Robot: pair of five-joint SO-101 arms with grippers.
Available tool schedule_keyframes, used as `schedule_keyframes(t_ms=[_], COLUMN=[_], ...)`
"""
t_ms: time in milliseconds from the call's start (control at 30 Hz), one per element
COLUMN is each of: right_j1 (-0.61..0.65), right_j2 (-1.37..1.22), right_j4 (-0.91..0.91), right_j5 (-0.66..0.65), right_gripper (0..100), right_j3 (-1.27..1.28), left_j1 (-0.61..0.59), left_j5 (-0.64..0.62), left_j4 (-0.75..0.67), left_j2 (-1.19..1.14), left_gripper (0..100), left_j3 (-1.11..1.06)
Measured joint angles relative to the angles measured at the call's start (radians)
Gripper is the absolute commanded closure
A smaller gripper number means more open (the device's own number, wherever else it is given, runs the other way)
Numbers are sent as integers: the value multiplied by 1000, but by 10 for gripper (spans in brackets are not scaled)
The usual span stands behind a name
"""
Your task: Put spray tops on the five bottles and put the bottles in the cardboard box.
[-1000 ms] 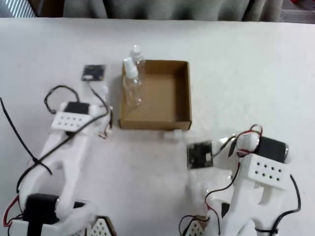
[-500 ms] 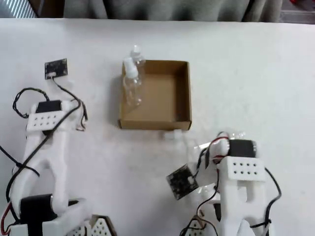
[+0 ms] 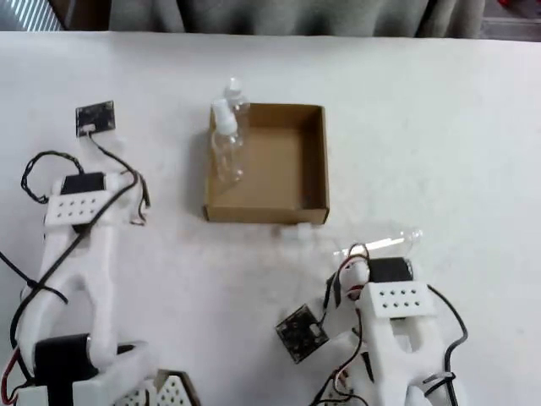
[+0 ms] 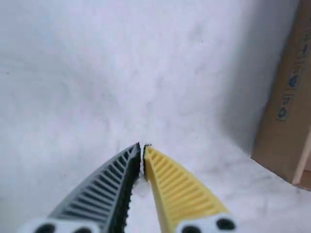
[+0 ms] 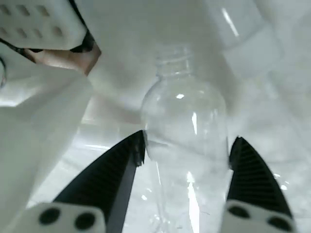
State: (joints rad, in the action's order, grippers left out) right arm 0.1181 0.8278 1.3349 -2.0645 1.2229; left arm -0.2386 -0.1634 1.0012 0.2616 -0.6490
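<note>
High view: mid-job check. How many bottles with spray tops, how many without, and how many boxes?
Bottles with spray tops: 2, both at the box's left wall
Bottles without a top: 3, one between the right gripper's fingers and the others lying on the table in front of the box
Cardboard box: 1
Total: 6

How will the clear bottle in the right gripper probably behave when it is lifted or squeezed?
The clear bottle looks empty and thin-walled, so probably light, and it may dent under a hard squeeze from the right gripper. Its smooth round body could slip or turn between the fingers, and would likely roll if laid on its side.
</note>
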Motion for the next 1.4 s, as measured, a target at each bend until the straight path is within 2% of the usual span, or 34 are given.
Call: schedule_keyframes(t_ms=[100, 267, 400, 600, 700, 767, 1000, 1100, 1233, 1400], right_j1=[2, 2, 2, 0, 26, 71, 330, 462, 615, 710], right_j2=[2, 2, 0, -12, -12, -12, -12, -12, -12, -12], right_j4=[-31, -49, -49, -40, -40, -40, -40, -40, -98, -296], right_j5=[0, 0, 0, 184, 373, 551, 1364, 1649, 1883, 1966], right_gripper=[858, 988, 981, 981, 981, 981, 981, 981, 980, 980], right_j3=[15, 25, 8, -126, -227, -285, -433, -448, -423, -296], left_j1=[0, 0, 2, 5, 5, 5, 5, 5, -8, -38], left_j5=[0, 0, 0, 2, 0, 0, 0, 0, -5, -97], left_j4=[0, 0, 0, 0, 0, 0, 0, 0, 0, 0], left_j2=[0, 0, 0, 0, 0, 0, 0, 0, 0, 0], left_gripper=[972, 972, 972, 972, 972, 972, 972, 972, 972, 972], left_j3=[0, 0, 0, 0, 0, 0, 0, 0, 0, 0])
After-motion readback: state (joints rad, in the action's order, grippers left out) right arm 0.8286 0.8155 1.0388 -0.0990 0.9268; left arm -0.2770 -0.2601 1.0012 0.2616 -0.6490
